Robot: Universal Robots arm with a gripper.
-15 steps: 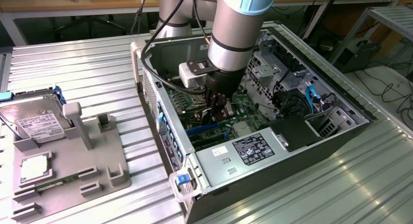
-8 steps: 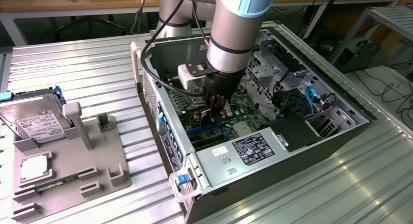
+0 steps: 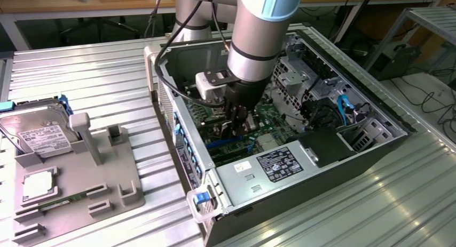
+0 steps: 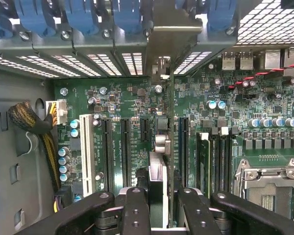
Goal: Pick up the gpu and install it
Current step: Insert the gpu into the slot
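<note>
- Gripper point(image 4: 157, 208) pinching the gpu point(image 4: 157, 178) by its top edge, fingers point(image 4: 135, 210) either side of the thin card, jaws only partly closed since the card sits between them.
- Gpu hangs straight below the gripper, edge-on in the wrist view; long axis runs along the motherboard's point(image 4: 122, 98) expansion slots point(image 4: 125, 147), toward the case's rear wall.
- Silver bracket point(image 4: 162, 68) at the card's far end sits up at the rear slot openings, between the blue retainer clips point(image 4: 83, 14).
- Card lined up over a slot just beside the black slots; whether the edge connector is seated I can't tell.
- Arm pose: forearm comes down steeply into the open PC case point(image 3: 235, 177), wrist pointing down, gripper point(image 3: 237, 127) deep inside, near the board.
- Relative to the case: PSU point(image 3: 274, 164) w/ label just beside the gripper, toward the exterior view's near side; drive cage point(image 3: 299, 71) beyond it.
- Outside the case, to the exterior view's left: grey parts tray point(image 3: 78, 167) on the ribbed metal counter point(image 3: 85, 71), hard drive point(image 3: 36, 132) standing in it.
</note>
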